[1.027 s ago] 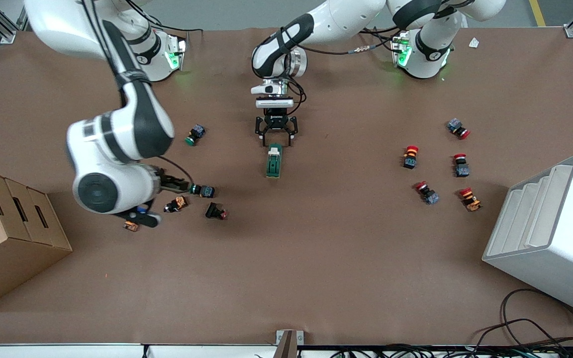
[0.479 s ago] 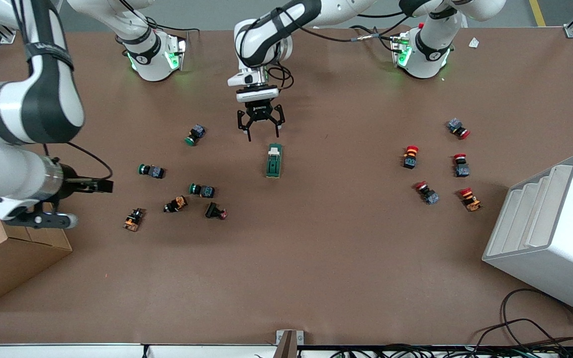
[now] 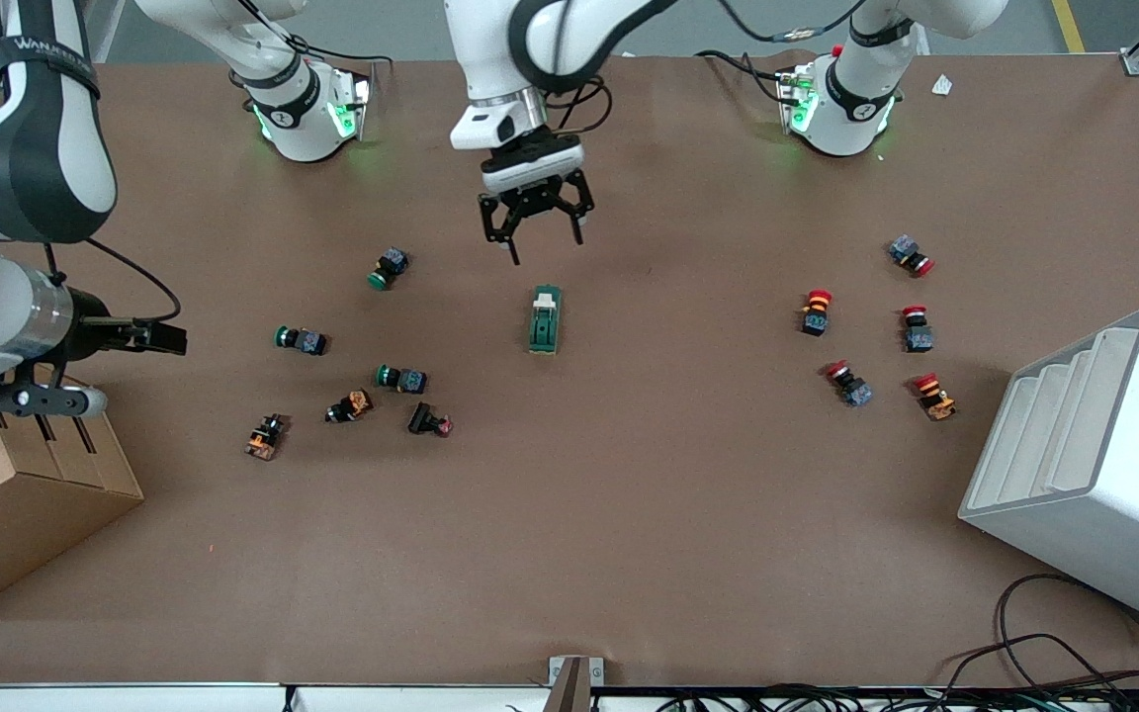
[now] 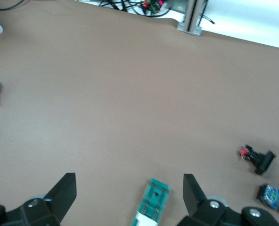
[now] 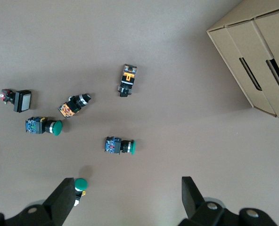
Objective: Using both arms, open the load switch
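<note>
The load switch [image 3: 545, 319] is a green oblong block with a white lever at the end toward the robots' bases, and it lies flat mid-table. My left gripper [image 3: 535, 237] hangs open in the air high above the load switch, touching nothing. In the left wrist view the load switch [image 4: 151, 203] shows between the spread fingers of the left gripper [image 4: 128, 183]. My right gripper [image 3: 162, 339] is open and empty, in the air next to the cardboard box [image 3: 16, 475]. The right gripper [image 5: 127, 188] looks down on green pushbuttons [image 5: 120, 146].
Green and orange pushbuttons [image 3: 401, 378] are scattered toward the right arm's end. Red pushbuttons [image 3: 815, 311] lie toward the left arm's end, next to a white stepped rack [image 3: 1094, 455]. Cables [image 3: 1054, 663] trail at the table's near edge.
The right arm has swung up and away from the pushbutton cluster toward the cardboard box. The left gripper has lifted and drawn back from the load switch toward the bases, still open.
</note>
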Available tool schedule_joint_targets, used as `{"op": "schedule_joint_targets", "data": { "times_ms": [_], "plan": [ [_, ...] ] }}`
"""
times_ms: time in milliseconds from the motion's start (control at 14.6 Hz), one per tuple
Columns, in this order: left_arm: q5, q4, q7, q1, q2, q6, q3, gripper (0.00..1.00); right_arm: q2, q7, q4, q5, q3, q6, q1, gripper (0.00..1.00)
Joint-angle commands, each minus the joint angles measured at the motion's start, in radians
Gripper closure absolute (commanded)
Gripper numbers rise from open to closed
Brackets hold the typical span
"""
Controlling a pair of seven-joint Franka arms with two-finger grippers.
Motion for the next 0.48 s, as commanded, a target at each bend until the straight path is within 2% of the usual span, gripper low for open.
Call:
{"op": "schedule_joint_targets", "data": {
  "times_ms": [0,274,411],
  "plan": [
    [-0.158,0.003,0.254,0.134,-0.112,-0.044,-0.001,0.0,-0.055,-0.041,-0.062,-0.017,0.018,0.03,-0.047,0.0],
    [-0.304,0.181,0.584,0.303,-0.126,-0.213,-0.001,0.0,-0.049,-0.044,-0.013,-0.016,0.018,0.024,-0.053,0.0],
    [-0.356,0.224,0.71,0.391,-0.129,-0.258,-0.006,0.0,-0.044,-0.044,0.028,-0.005,0.018,0.013,-0.059,0.0]
  ]
}}
